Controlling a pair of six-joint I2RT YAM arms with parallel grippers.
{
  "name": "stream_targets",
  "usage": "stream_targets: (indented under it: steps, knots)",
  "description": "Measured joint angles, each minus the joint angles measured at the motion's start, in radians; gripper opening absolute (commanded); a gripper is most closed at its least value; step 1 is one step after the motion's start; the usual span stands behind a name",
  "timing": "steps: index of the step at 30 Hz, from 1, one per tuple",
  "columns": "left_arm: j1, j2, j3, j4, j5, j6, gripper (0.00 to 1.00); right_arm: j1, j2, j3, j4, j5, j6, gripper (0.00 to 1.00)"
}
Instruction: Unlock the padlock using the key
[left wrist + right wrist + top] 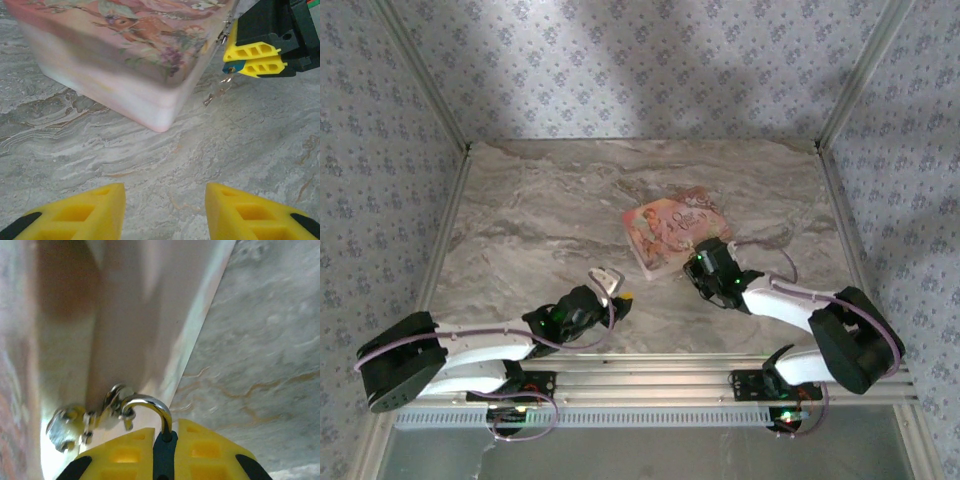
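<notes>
The padlock point(164, 452) is clamped between the closed pads of the right gripper point(165, 437), its shackle meeting a metal fitting on the pink box point(115, 60), right of centre on the table point(250, 150). The left gripper point(165, 210) is held part open and empty just near of the box's corner.

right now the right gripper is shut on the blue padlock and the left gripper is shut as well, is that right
Not quite. The right gripper is shut on the padlock, but the left gripper is open, not shut: the left wrist view shows its yellow pads set apart with bare table between them.
</notes>
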Motion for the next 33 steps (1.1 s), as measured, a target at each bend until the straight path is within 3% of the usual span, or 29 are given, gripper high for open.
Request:
stream_targets:
  steps: [14, 25, 26, 27, 33]
  knots:
    - [0.001, -0.021, 0.000, -0.023, -0.004, 0.003, 0.46, -0.103, -0.059, 0.031, -0.084, -0.043, -0.134, 0.00]
    - [0.007, -0.071, 0.010, -0.105, -0.033, 0.003, 0.49, -0.107, -0.128, 0.037, -0.183, -0.055, -0.237, 0.00]
    - [0.010, -0.079, 0.021, -0.134, -0.039, 0.004, 0.62, -0.107, -0.149, 0.045, -0.206, -0.050, -0.246, 0.00]
    - [0.015, -0.089, 0.037, -0.166, -0.047, 0.007, 0.96, -0.107, -0.167, 0.054, -0.224, -0.045, -0.255, 0.00]
    - [0.082, -0.166, 0.168, -0.392, -0.110, -0.014, 0.98, -0.103, -0.251, 0.120, -0.313, -0.039, -0.308, 0.00]
